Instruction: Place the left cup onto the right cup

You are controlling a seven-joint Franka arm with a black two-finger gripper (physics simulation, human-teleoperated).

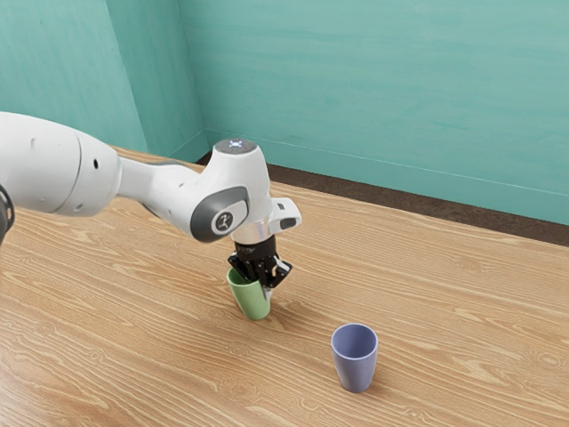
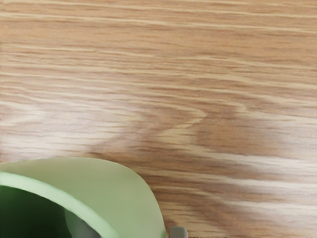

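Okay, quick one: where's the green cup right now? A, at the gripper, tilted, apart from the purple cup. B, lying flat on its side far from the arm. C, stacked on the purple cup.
A: the green cup sits tilted at the gripper, which is clamped on its rim, while the purple cup stands upright by itself on the table.
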